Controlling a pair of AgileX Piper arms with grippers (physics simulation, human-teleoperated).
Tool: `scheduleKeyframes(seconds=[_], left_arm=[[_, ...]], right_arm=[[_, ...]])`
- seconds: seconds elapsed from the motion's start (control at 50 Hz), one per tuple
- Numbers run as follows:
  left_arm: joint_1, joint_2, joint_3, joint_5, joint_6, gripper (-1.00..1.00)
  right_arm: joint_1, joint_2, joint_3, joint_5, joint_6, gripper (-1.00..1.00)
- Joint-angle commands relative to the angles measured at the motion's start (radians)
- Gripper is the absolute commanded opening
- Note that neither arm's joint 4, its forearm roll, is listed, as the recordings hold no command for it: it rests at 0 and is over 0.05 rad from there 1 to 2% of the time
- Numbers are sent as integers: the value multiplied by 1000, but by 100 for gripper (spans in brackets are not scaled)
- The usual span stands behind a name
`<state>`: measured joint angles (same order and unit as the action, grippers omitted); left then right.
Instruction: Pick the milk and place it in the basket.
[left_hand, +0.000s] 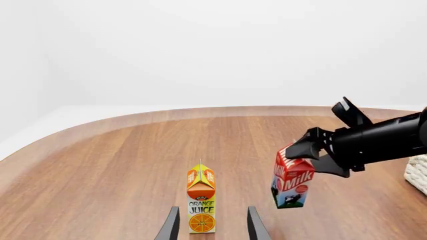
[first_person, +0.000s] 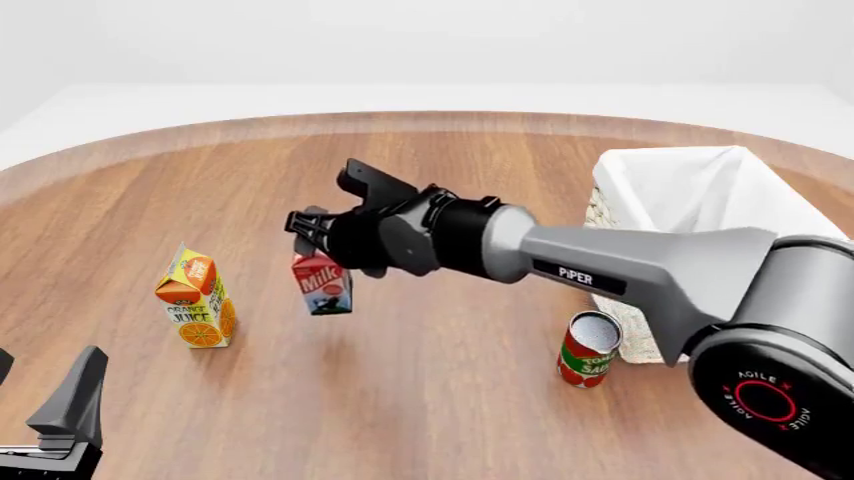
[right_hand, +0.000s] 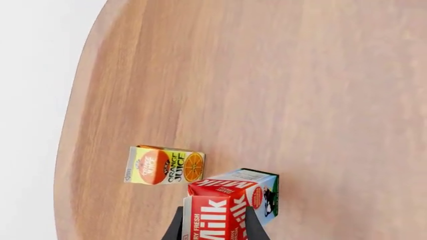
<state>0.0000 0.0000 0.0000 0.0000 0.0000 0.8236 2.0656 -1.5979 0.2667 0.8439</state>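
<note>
The milk, a red-topped carton, hangs slightly tilted a little above the wooden table, left of centre. My right gripper is shut on its red top from above. The hold also shows in the left wrist view, with milk under the gripper, and in the right wrist view, with milk between the fingers. The basket, whitish wicker with a white liner, stands at the right, well apart from the milk; its corner shows in the left wrist view. My left gripper is open and empty at the front left.
An orange juice carton stands upright left of the milk, in line ahead of my left gripper in the left wrist view. A red and green can stands just in front of the basket. The table's curved edge runs behind.
</note>
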Motion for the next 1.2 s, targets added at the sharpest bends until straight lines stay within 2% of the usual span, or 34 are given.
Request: scheduleKeyframes(seconds=[0.02, 0.44, 0.94, 1.2], left_arm=[[0, 0, 0, 0, 0, 100], [0, 0, 0, 0, 0, 100], [0, 0, 0, 0, 0, 100], [0, 0, 0, 0, 0, 100]], right_arm=[[-31, -76, -8, 7, -28, -100], [-92, -175, 7, 39, -85, -100], [-208, -357, 138, 28, -137, -100], [-248, -423, 168, 36, -156, -100]])
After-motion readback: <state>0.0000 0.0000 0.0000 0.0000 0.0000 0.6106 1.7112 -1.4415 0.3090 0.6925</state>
